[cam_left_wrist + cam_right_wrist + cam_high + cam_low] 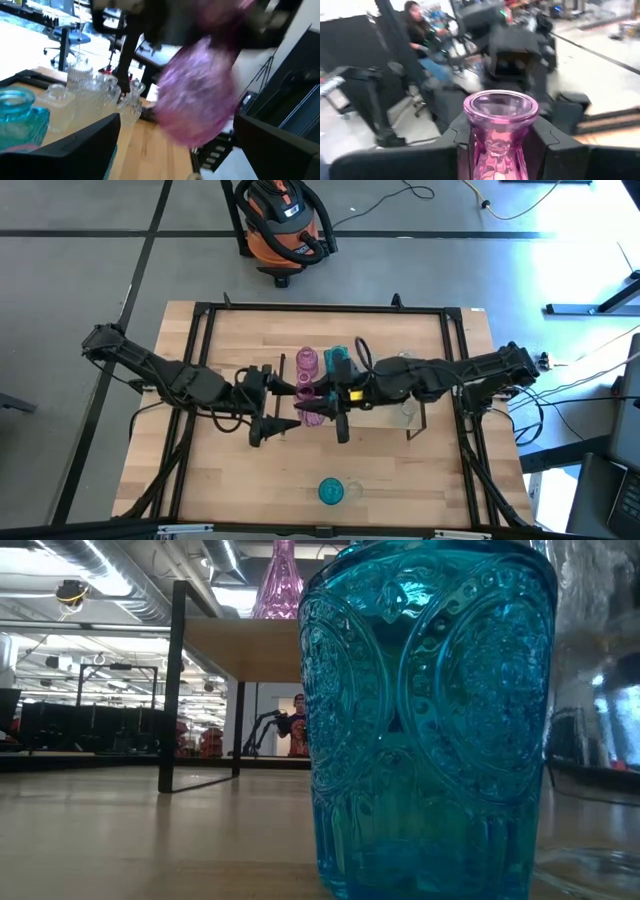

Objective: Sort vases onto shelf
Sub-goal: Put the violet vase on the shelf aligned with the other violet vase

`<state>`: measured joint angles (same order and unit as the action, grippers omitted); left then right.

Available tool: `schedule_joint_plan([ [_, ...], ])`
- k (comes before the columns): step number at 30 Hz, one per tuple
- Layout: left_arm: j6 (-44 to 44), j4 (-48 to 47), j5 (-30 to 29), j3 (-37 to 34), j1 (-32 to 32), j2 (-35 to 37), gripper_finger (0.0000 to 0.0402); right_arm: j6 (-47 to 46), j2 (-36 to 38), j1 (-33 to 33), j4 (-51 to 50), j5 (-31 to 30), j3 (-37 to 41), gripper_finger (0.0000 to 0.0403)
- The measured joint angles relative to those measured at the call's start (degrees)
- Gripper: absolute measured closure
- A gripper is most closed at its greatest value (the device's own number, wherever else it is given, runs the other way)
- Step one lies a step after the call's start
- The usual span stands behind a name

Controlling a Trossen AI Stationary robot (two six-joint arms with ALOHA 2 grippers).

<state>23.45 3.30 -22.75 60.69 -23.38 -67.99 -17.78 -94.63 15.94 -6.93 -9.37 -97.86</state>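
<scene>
One pink vase (500, 134) sat pinched at its neck between the jaws of the right gripper (501, 150), mouth up and long axis upright as seen past that arm's own fingers (555, 145). In the high view the right gripper (340, 393) stood over the shelf (385, 416), toward the shelf's left end, with the held vase (312, 412) beside the pink and teal vases already standing there (308, 362).

The left gripper (272, 392) had its jaws spread wide and held nothing. It hung just off the left end of the shelf, its fingers (82, 145) parted on either side of the pink vase body (200, 100), which lay directly ahead of them and close. From those open jaws the vase lay toward the shelf's middle, that is, toward the right arm.

Judgement: the right arm alone carried the vase, and the coming move turned on handing it over to the left gripper, the left jaws closing on the vase before the right ones let go.

Away from the shelf, a teal vase (331, 491) and a clear one beside it (352, 490) stood on the near part of the tabletop (230, 480), unsorted. More clear vases (405, 412) stood at the shelf's right end.
</scene>
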Motion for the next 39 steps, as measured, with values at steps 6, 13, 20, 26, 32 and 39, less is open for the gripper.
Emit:
schedule_joint_plan([
  [6,0.45,3.43,4.12,0.00,0.04,0.04,0.0017,-0.03,-0.83,-1.37,-2.67,1.01,0.10,0.0317],
  [13,1.68,2.56,4.28,0.02,0.07,-0.41,0.0017,0.03,-1.14,-1.50,-1.17,2.32,0.04,0.0317],
  [20,3.46,3.08,4.07,0.02,1.69,-2.18,0.0017,0.02,-1.41,-1.76,1.23,1.73,0.03,0.0317],
  [26,4.93,4.30,3.96,0.04,2.67,-2.90,0.0017,-0.61,-2.25,-1.86,1.15,2.14,0.02,0.0318],
  [32,4.95,4.21,4.24,0.04,3.23,-2.97,0.0017,-1.44,-2.71,-1.76,2.02,2.53,0.02,0.0318],
  [39,6.51,3.69,4.62,0.04,3.21,-2.95,0.0036,-1.42,-3.41,-1.76,3.96,3.60,0.04,0.0318],
])
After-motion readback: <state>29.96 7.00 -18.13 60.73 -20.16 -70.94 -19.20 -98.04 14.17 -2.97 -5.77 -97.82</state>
